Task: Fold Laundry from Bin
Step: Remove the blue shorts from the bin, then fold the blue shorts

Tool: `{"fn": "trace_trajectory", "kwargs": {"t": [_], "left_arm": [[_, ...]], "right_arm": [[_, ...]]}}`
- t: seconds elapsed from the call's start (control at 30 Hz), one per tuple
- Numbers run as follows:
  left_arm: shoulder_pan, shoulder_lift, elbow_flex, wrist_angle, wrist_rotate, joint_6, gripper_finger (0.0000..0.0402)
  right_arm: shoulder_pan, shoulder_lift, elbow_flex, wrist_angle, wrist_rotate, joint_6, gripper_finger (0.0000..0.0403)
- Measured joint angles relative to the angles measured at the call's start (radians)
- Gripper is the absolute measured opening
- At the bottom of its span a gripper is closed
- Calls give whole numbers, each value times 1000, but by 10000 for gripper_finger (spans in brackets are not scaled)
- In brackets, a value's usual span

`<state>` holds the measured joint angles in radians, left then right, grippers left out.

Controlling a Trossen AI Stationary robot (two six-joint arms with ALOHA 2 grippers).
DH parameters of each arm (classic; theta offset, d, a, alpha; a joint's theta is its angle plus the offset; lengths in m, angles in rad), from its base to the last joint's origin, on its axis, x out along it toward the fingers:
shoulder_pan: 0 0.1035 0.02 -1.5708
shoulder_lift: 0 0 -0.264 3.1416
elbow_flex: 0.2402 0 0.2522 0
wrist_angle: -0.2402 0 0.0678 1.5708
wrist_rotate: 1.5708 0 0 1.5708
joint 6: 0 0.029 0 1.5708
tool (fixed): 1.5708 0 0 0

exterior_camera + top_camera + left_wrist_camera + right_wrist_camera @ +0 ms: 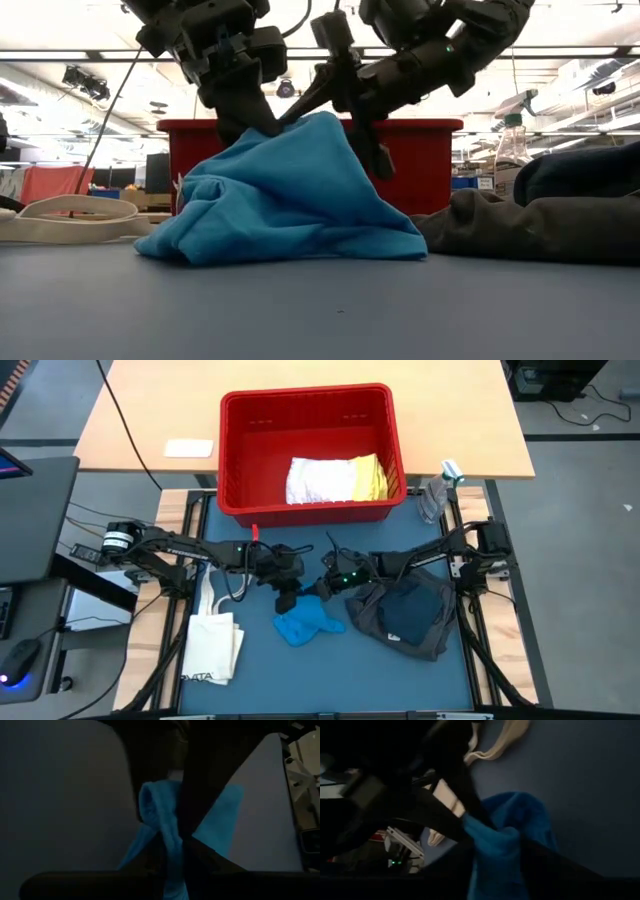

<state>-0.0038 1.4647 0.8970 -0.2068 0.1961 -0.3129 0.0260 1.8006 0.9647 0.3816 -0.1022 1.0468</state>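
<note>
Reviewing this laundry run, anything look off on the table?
Nothing damaged or spilled. The bright blue cloth is bunched, pinched at its peak by the left end effector. The dark grey and navy pile lies crumpled beside it. White and yellow pieces remain in the red bin.

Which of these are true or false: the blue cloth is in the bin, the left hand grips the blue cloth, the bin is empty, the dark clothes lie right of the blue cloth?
1. The blue cloth is in the bin. False: it lies on the table mat in front of it.
2. The left hand grips the blue cloth. True.
3. The bin is empty. False: a white cloth and a yellow cloth lie inside.
4. The dark clothes lie right of the blue cloth in the overhead view. True.
</note>
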Motion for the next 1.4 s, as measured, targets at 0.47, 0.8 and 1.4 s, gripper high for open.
{"fn": "trace_trajectory", "kwargs": {"t": [0.47,0.8,1.4], "left_arm": [[61,-178,1,1,0,9,198],[15,-277,1,255,35,309,274],[12,66,1,634,194,139,282]], "right_arm": [[11,-251,5,-203,-312,-685,19],[10,-477,6,-218,-563,-911,19],[14,-550,6,-92,-729,-733,18]]}}
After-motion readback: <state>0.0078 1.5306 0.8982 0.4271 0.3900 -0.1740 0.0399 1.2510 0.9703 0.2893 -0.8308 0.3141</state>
